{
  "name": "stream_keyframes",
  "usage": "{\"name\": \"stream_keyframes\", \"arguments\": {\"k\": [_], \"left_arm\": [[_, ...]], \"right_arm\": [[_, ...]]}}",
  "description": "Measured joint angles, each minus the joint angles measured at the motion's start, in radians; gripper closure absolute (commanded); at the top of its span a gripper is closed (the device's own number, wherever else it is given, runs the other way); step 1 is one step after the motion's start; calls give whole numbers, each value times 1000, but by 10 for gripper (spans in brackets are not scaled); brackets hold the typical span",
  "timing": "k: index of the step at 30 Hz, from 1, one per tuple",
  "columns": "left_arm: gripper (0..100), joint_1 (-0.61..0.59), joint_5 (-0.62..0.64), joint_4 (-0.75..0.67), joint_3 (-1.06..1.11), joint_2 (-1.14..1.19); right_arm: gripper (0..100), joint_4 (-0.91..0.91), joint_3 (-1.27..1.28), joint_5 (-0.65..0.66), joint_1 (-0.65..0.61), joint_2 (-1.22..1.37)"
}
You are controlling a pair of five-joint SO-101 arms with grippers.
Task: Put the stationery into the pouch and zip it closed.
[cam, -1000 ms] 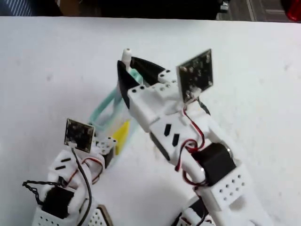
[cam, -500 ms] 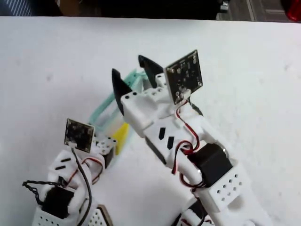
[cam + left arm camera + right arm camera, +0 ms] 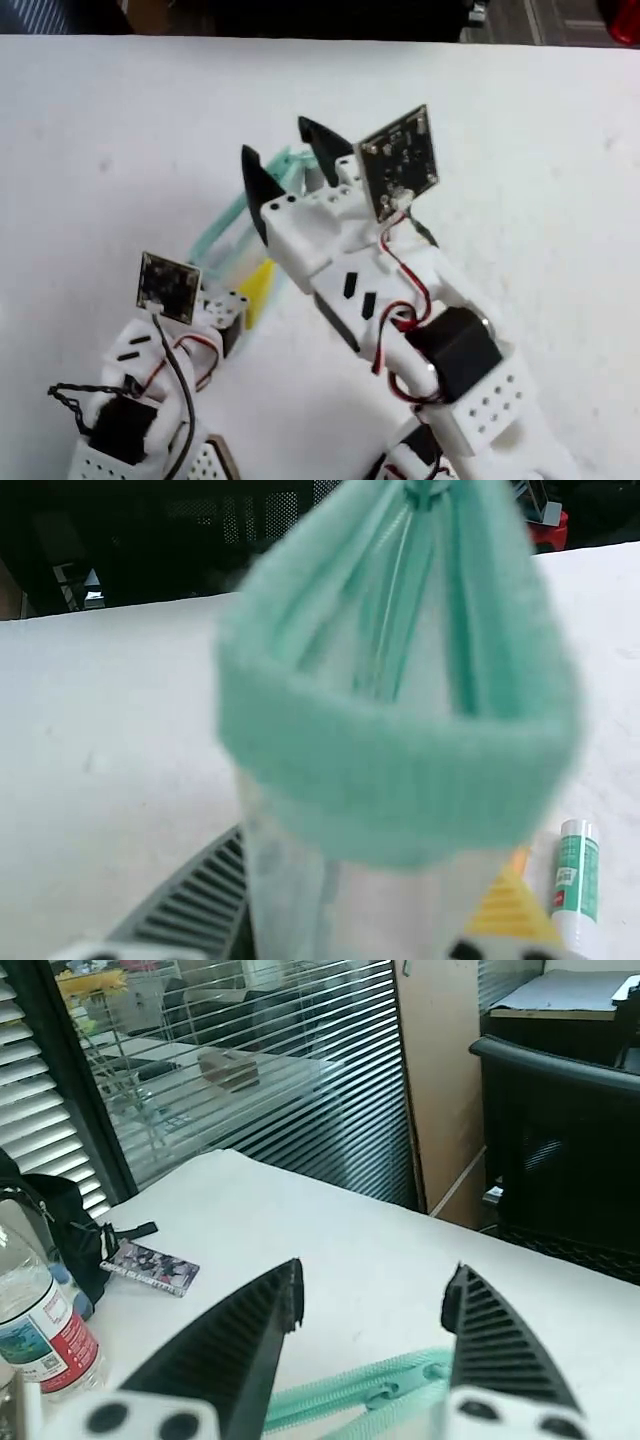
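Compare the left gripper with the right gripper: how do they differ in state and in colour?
The left gripper is closed on the pouch, while the right gripper is open and holds nothing. The left gripper has one yellow jaw and one grey jaw; the right gripper has two black jaws. Both are at the same pouch, at opposite ends of it.

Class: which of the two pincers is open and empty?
The right pincer, spread wide above the pouch; the left pincer is clamped on that pouch.

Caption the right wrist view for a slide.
Right gripper open above the mint pouch on a white table.
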Motion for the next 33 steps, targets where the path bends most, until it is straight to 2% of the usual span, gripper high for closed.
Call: {"name": "stream_keyframes", "arguments": {"k": [13,20,24,33], "left_arm": [[786,2,0,0,0,0],[786,2,0,0,0,0],[786,2,0,0,0,0],[786,2,0,0,0,0]], "right_arm": [[783,152,-37,0,206,-46],[779,186,97,-8,463,23],[779,186,224,-120,569,94],[782,-41,405,-170,586,427]]}}
